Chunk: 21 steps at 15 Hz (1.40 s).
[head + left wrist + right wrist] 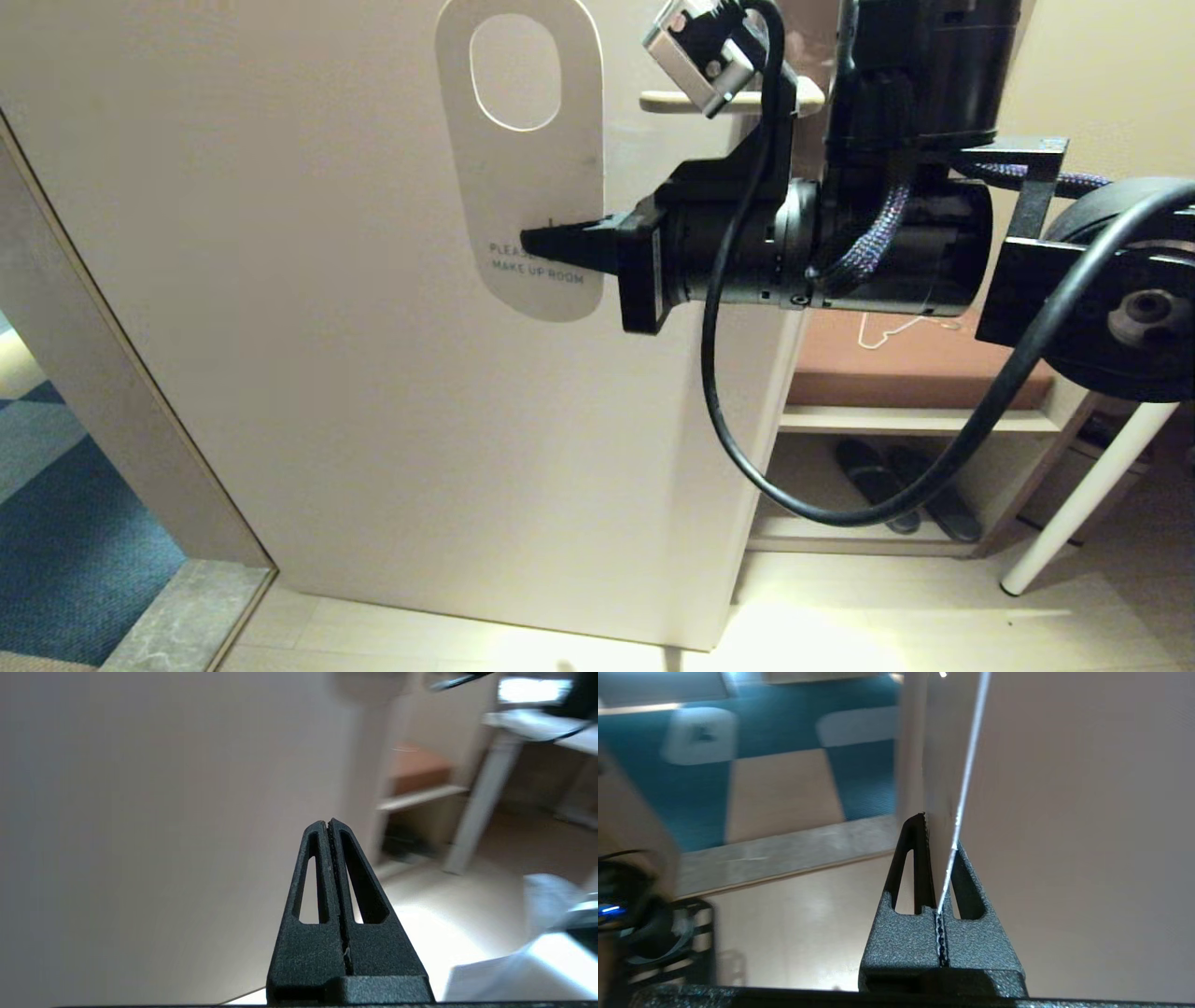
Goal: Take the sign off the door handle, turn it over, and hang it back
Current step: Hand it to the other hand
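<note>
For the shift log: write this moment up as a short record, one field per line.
sign: white card, side reading PLEASE MAKE UP ROOM faces the head camera, upright, off the handle
door handle: beige lever, bare, to the right of the sign, partly behind the arm
right gripper: shut on the sign's lower right edge; card edge-on between its fingers in the right wrist view
left gripper: shut, holding nothing, facing the door
task stage: sign not yet hung back

Right hand [941, 835] clamped on sign [945, 788], edge-on, beside door [1087, 812].
</note>
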{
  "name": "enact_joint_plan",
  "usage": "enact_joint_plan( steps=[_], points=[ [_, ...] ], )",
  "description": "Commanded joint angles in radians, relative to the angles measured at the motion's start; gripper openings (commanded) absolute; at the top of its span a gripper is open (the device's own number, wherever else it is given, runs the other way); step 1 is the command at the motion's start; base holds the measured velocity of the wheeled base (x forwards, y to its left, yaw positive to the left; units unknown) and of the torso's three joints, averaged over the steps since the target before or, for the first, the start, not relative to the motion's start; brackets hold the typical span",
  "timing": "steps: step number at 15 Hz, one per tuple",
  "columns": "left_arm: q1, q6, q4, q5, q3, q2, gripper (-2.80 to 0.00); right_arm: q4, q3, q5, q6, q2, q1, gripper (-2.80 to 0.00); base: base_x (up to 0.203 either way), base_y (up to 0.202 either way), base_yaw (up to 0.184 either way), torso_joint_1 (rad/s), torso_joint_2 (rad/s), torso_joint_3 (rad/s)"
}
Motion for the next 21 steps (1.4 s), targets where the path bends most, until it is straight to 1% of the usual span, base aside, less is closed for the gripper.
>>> enact_joint_plan(
  steps=[1,2,6,7,9,10,11,13,16,17,19,21],
  points=[
    [-0.087,-0.006,-0.006,-0.002,-0.070,0.154,-2.80,-0.002,-0.004,0.040,0.029,-0.015,0.004,-2.80,0.000,0.000,0.000,0.000,0.00,0.000],
    [-0.133,-0.020,-0.032,-0.003,-0.106,0.224,-2.80,-0.003,-0.020,0.058,0.055,-0.017,0.005,-2.80,0.000,0.000,0.000,0.000,0.00,0.000],
    [-0.246,-0.093,-0.187,-0.011,-0.209,0.467,-2.80,0.000,-0.070,0.158,0.145,-0.019,0.006,-2.80,0.000,0.000,0.000,0.000,0.00,0.000],
    [-0.268,-0.102,-0.223,-0.033,-0.232,0.516,-2.80,0.001,-0.070,0.176,0.152,-0.020,0.006,-2.80,0.000,0.000,0.000,0.000,0.00,0.000],
    [-0.286,-0.115,-0.280,-0.128,-0.276,0.588,-2.80,0.005,-0.070,0.224,0.157,-0.022,0.006,-2.80,0.000,0.000,0.000,0.000,0.00,0.000],
    [-0.288,-0.139,-0.305,-0.164,-0.294,0.612,-2.80,0.005,-0.070,0.247,0.158,-0.021,0.006,-2.80,0.000,0.000,0.000,0.000,0.00,0.000],
    [-0.289,-0.166,-0.325,-0.181,-0.303,0.627,-2.80,0.005,-0.070,0.259,0.158,-0.021,0.006,-2.80,0.000,0.000,0.000,0.000,0.00,0.000],
    [-0.287,-0.171,-0.329,-0.192,-0.303,0.638,-2.80,0.006,-0.065,0.270,0.158,-0.021,0.006,-2.80,0.000,0.000,0.000,0.000,0.00,0.000],
    [-0.268,-0.176,-0.326,-0.227,-0.300,0.640,-2.80,0.014,-0.065,0.276,0.159,-0.019,0.006,-2.80,0.000,0.000,0.000,0.000,0.00,0.000],
    [-0.252,-0.176,-0.326,-0.248,-0.300,0.647,-2.80,0.025,-0.065,0.276,0.158,-0.021,0.005,-2.80,0.000,0.000,0.000,0.000,0.00,0.000],
    [-0.194,-0.170,-0.328,-0.301,-0.302,0.660,-2.80,0.033,-0.065,0.276,0.157,-0.022,0.001,-2.80,0.000,0.000,0.000,0.000,0.00,0.000],
    [-0.136,-0.168,-0.329,-0.378,-0.306,0.666,-2.80,0.063,-0.064,0.276,0.157,-0.035,-0.007,-2.80,0.000,0.000,0.000,0.000,0.00,0.000]
  ],
)
